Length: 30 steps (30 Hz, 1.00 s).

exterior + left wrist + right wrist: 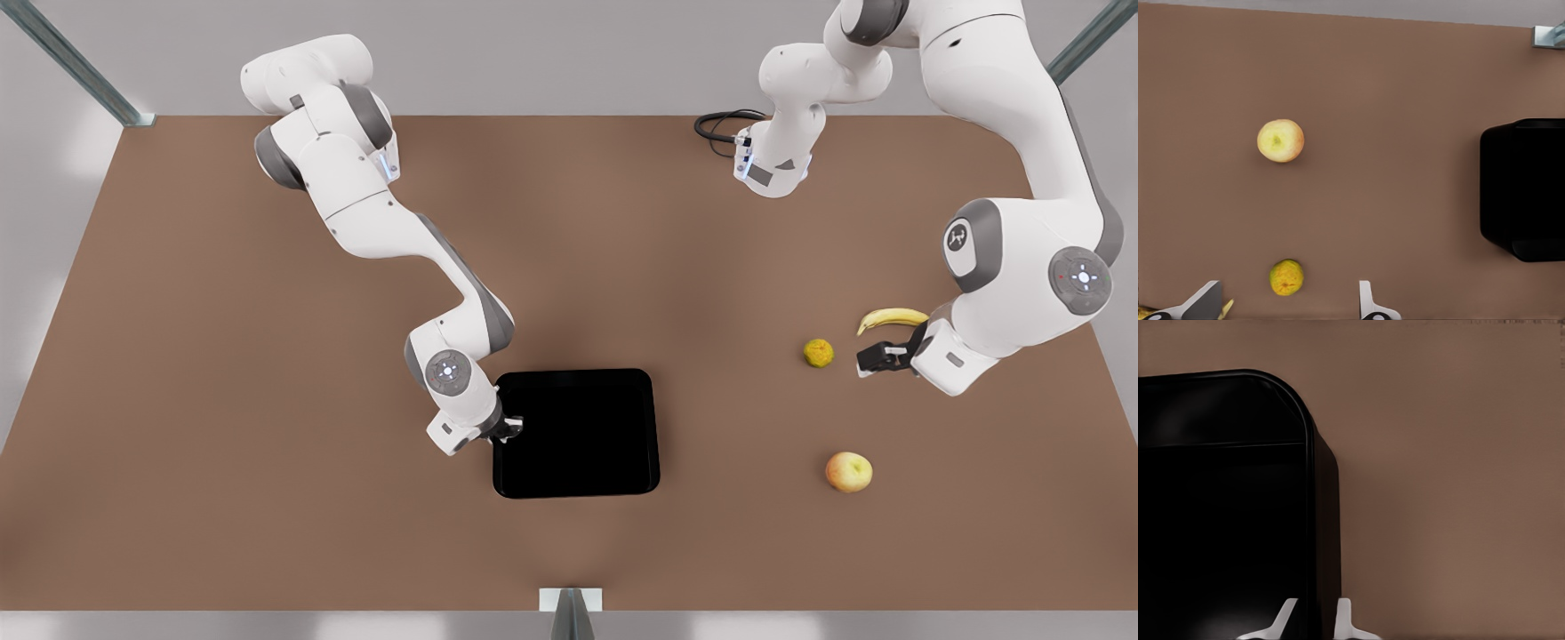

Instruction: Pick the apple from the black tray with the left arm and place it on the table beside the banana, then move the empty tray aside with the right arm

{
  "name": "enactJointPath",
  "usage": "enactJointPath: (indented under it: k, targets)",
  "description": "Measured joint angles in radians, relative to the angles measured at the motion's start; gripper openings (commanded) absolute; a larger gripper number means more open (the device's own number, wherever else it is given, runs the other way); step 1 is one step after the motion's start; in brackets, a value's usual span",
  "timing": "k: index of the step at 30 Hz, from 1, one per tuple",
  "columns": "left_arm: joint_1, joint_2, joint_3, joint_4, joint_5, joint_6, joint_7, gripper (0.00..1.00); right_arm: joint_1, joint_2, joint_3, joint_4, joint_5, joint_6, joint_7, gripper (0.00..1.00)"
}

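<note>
Now the apple (848, 471) sits on the table (222, 400), stem dimple up, well apart from the banana (892, 317). Left end effector (883, 358), fingers apart, hangs beside the banana; right end effector (507, 428) clamps the tray (578, 436) rim.

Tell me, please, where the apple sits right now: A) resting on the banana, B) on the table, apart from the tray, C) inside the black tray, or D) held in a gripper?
B: the apple lies on the bare table, clear of the empty tray, the banana and both grippers.
</note>
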Motion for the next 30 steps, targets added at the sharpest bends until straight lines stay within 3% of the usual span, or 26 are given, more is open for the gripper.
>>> enactJointPath:
  k: [5, 13, 18, 30]
  targets:
    - [0.0, 0.0, 0.0, 0.0, 0.008, -0.003, 0.032, 1.0, 0.0, 0.003, 0.0, -0.005, -0.001, 0.003, 0.0, 0.38]
    - [0.0, 0.0, 0.0, 0.0, 0.01, -0.007, 0.068, 1.0, -0.002, 0.012, 0.0, -0.007, 0.0, 0.006, -0.003, 0.2]
    - [0.0, 0.0, 0.0, 0.0, 0.01, -0.008, 0.083, 1.0, -0.003, 0.009, -0.001, -0.005, 0.006, 0.008, -0.012, 0.15]
    - [-0.002, 0.0, 0.0, -0.002, 0.011, -0.01, 0.105, 1.0, -0.057, -0.135, -0.002, -0.028, 0.016, -0.058, -0.063, 0.14]
